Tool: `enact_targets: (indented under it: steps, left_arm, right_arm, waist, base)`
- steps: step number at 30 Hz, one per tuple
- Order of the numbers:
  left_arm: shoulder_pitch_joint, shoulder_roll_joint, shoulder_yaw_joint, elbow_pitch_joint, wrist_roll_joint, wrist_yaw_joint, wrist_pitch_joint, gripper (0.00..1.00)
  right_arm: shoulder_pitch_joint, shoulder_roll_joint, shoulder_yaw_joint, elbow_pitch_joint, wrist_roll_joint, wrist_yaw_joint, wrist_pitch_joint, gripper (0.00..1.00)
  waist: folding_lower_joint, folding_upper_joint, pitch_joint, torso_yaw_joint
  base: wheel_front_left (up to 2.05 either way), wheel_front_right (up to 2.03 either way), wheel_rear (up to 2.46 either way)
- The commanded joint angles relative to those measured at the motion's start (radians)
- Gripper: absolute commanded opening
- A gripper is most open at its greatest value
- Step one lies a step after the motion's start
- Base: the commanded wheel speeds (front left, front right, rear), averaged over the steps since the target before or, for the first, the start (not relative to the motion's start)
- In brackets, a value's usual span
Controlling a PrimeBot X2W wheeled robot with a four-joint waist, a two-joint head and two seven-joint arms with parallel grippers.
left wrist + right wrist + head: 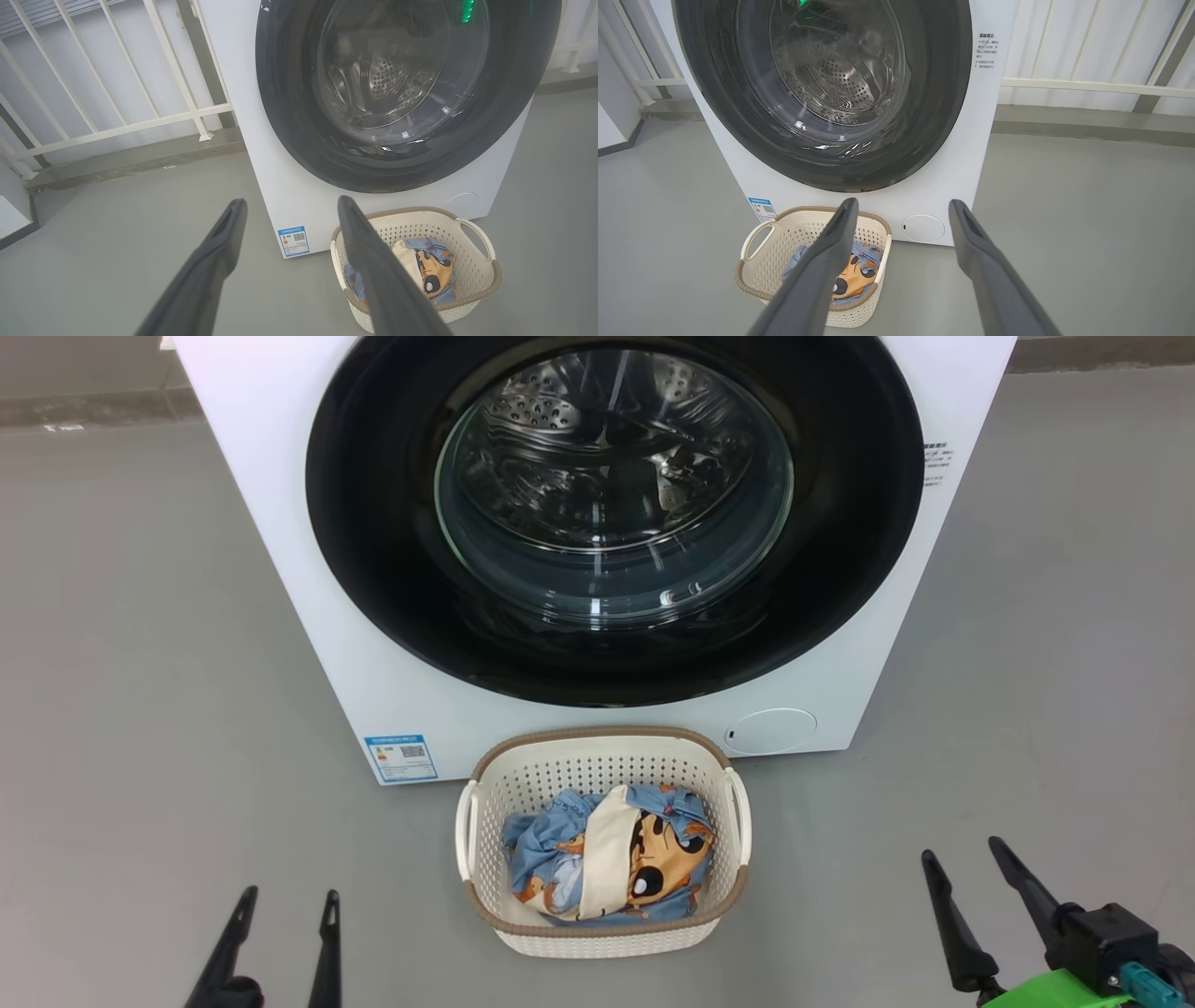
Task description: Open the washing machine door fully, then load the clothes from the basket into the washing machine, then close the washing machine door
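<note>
Currently the washing machine door (611, 495) is shut, with its glossy black rim flush against the front of the white washing machine (271, 523). The steel perforated drum shows through the glass bowl.

The basket (602, 933) stands on the grey floor (140, 709), just in front of the machine's lower edge and roughly centred under the door. I cannot tell whether it touches the front panel. The clothes (607, 863) lie bunched inside it, below the brown rim. They are light-blue fabric with an orange-and-black cartoon print, and a cream strip is draped across the top.

The left gripper (290, 894) is low, on the robot's left of the basket and apart from it. Its fingers are spread with nothing between them. The right gripper (961, 848) is on the robot's right of the basket and farther from it. Its fingers are spread to a similar gap and hold nothing. Both grippers point toward the machine, and neither touches the basket, clothes or door.

Other notes:
- A blue label sticker (401, 758) sits at the lower left of the front panel, near the basket's left handle.
- A round white cover (771, 731) sits at the lower right of the front panel.
- A white railing (140, 70) stands behind the machine on a raised grey kerb.
- A green part (1055, 989) is fitted at the right wrist.
</note>
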Motion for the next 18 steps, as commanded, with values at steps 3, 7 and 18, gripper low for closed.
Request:
enact_targets:
  steps: [3,7,18]
  left_arm:
    - [-0.012,0.008,0.052,-0.028,0.005,0.005,-0.014,1.0]
    - [-0.013,0.003,0.07,-0.025,0.004,0.001,-0.014,1.0]
    - [-0.014,-0.009,0.095,-0.025,0.011,-0.011,-0.014,1.0]
  right_arm:
    - [0.002,-0.009,-0.001,-0.029,-0.009,0.002,-0.012,1.0]
    - [0.002,-0.002,-0.019,-0.031,-0.011,0.002,-0.012,1.0]
    - [0.003,0.003,-0.021,-0.034,-0.015,0.002,-0.012,1.0]
  waist:
    - [0.0,-0.0001,0.003,-0.002]
    - [0.0,-0.0001,0.004,-0.002]
    - [0.0,-0.0001,-0.001,0.008]
  base:
    - [0.0,0.0,0.0]
    - [0.0,0.0,0.0]
    - [0.0,0.01,-0.01]
